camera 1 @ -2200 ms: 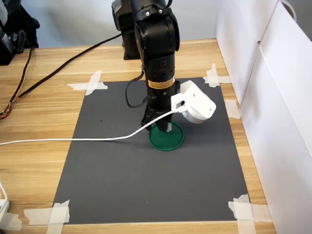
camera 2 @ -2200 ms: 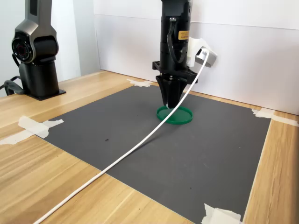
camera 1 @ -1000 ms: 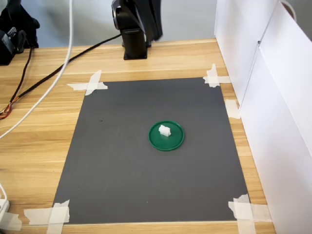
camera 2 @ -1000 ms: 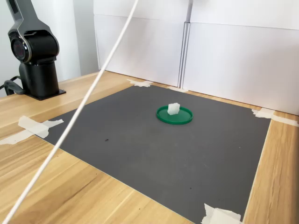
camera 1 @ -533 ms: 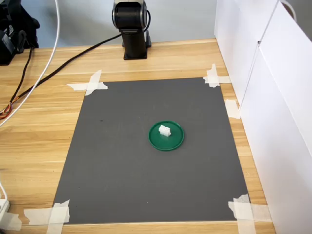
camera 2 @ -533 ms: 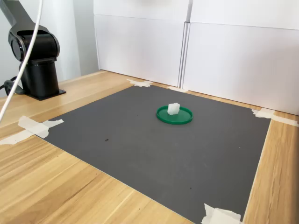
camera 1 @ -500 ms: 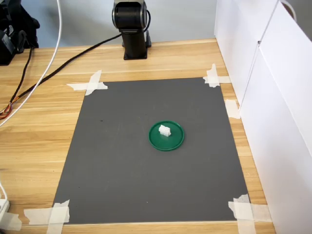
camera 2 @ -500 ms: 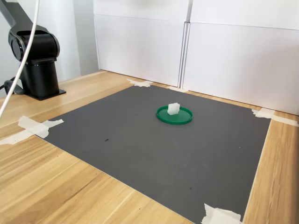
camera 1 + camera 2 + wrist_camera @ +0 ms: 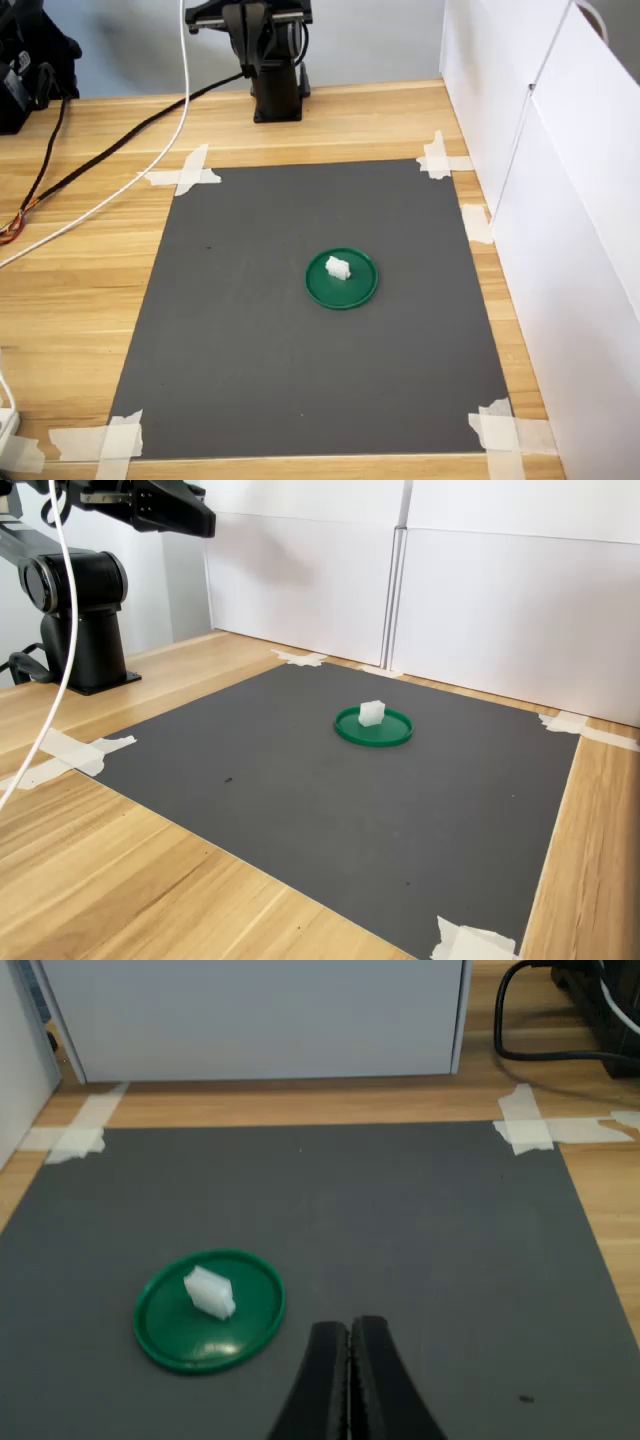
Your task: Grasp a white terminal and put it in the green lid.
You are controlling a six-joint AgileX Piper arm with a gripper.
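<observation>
Arm folded back, pincer (image 9: pixel 349 1345) closed empty, base cropped, white terminal (image 9: pixel 209 1292) inside green lid (image 9: pixel 209 1310)

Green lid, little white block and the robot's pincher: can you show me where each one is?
green lid (image 9: pixel 358 291): first exterior view, bare green floor beside the block.
white terminal (image 9: pixel 209 1293): wrist view, middle of the block.
gripper (image 9: pixel 350 1332): wrist view, where the closed fingertips meet.
</observation>
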